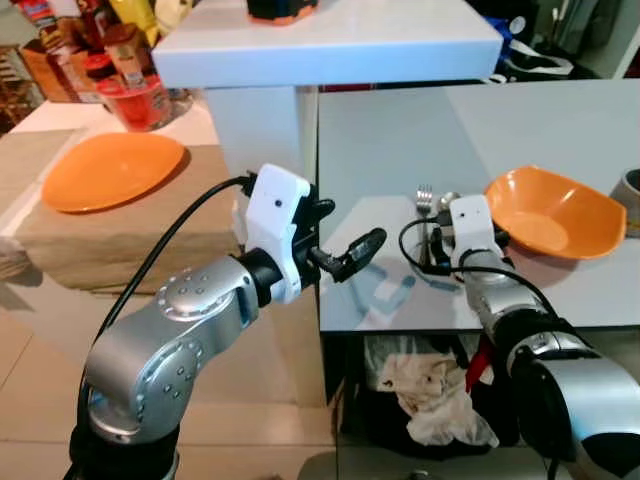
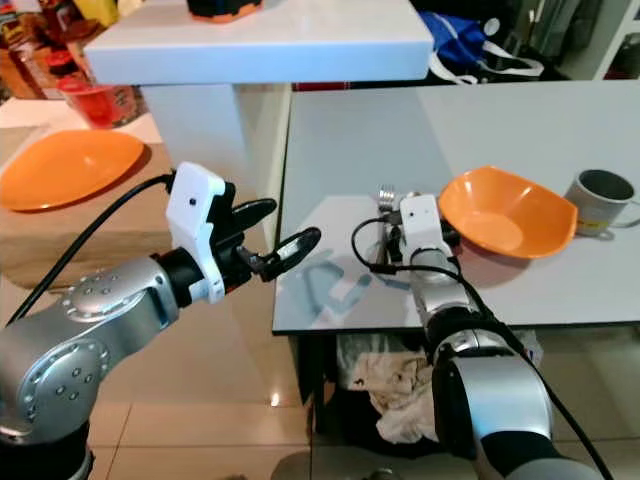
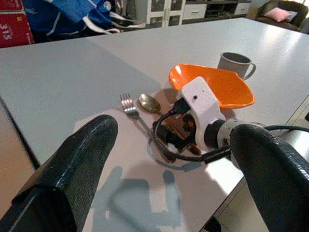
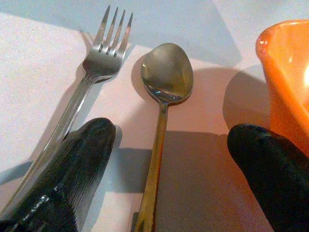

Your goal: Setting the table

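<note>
- Off the table's near left edge, the left gripper point(image 2: 262, 232) hangs in the air with its two black fingers spread and nothing between them. Its silver arm is bent at the elbow and aims the fingers rightward toward the grey table point(image 1: 520, 120). It is well apart from the cutlery.
- Further left, on a lower wooden surface, lies an orange plate point(image 1: 108, 170), not near either gripper.
- On the table, just beside the right gripper, a fork point(image 4: 82, 87) and a spoon point(image 4: 161, 96) lie side by side, nearly parallel. Their heads point away from the robot and their handles run back toward it.
- The right gripper point(image 4: 169, 179) sits low over the tabletop with its fingers spread wide. The spoon's handle runs lengthwise between them, while the fork's handle passes just outside one finger. This arm is plainly the farther one; it reaches straight forward from the robot's right side.
- Just right of the spoon stands an orange bowl point(image 1: 555, 212), close to the outer finger.
- Rightmost, a grey mug point(image 2: 602, 197) stands beyond the bowl.
</note>
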`<state>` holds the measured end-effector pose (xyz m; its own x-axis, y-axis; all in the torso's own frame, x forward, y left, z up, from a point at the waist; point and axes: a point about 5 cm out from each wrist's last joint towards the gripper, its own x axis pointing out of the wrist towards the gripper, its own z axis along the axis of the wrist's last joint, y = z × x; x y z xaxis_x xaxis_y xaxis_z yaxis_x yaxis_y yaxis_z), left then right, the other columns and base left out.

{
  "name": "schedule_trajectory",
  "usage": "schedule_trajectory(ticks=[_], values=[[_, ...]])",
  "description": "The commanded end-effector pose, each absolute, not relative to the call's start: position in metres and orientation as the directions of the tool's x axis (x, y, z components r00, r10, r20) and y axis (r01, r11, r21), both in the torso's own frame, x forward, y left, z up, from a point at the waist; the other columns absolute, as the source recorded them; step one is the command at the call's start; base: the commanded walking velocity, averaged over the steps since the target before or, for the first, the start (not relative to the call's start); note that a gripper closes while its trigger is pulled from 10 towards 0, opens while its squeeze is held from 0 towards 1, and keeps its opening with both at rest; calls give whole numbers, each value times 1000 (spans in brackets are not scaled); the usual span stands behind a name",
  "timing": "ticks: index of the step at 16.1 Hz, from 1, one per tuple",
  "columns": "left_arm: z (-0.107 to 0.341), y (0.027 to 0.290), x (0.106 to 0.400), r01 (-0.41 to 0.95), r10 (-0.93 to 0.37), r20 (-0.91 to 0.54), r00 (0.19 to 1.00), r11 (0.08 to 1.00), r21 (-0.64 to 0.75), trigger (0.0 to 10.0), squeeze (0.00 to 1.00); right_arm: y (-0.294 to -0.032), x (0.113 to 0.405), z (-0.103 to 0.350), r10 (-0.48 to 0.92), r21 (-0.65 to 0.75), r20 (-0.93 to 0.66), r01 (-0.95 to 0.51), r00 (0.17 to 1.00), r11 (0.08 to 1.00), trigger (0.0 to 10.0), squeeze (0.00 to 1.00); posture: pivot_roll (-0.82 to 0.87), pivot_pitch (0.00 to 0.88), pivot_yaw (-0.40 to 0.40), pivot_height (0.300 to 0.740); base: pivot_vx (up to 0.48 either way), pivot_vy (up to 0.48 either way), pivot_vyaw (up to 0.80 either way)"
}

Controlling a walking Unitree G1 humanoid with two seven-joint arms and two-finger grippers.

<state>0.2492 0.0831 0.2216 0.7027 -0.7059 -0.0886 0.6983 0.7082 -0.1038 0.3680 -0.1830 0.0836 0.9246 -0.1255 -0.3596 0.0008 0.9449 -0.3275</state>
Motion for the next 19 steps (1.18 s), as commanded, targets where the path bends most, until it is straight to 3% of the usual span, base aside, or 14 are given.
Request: schedule_trajectory(ticks=[1, 11, 12, 16, 18, 19], values=[[225, 82, 251, 698, -703, -77, 707, 711, -86, 10000, 0, -167, 348, 49, -51, -298, -506, -118, 861, 947, 10000, 0, 85, 12, 87, 736, 0, 0, 0], [224, 81, 253, 691, -695, -64, 716, 719, -78, 10000, 0, -156, 349, 48, 11, -256, -511, -164, 859, 953, 9765, 0, 86, 1, 74, 736, 0, 0, 0], [224, 81, 253, 691, -695, -64, 716, 719, -74, 10000, 0, -154, 349, 48, 16, -254, -508, -168, 861, 952, 0, 0, 86, 0, 75, 736, 0, 0, 0], [224, 81, 253, 693, -696, -61, 715, 718, -70, 10000, 0, -153, 350, 50, 21, -260, -503, -175, 864, 950, 0, 0, 85, 2, 74, 736, 0, 0, 0], [224, 81, 253, 693, -697, -60, 715, 718, -70, 10000, 0, -154, 350, 51, 13, -271, -502, -172, 865, 947, 10000, 0, 84, 2, 74, 736, 0, 0, 0], [225, 81, 254, 693, -697, -58, 715, 717, -69, 10000, 0, -154, 351, 52, 9, -288, -494, -174, 869, 942, 10000, 0, 81, 1, 73, 736, 0, 0, 0]])
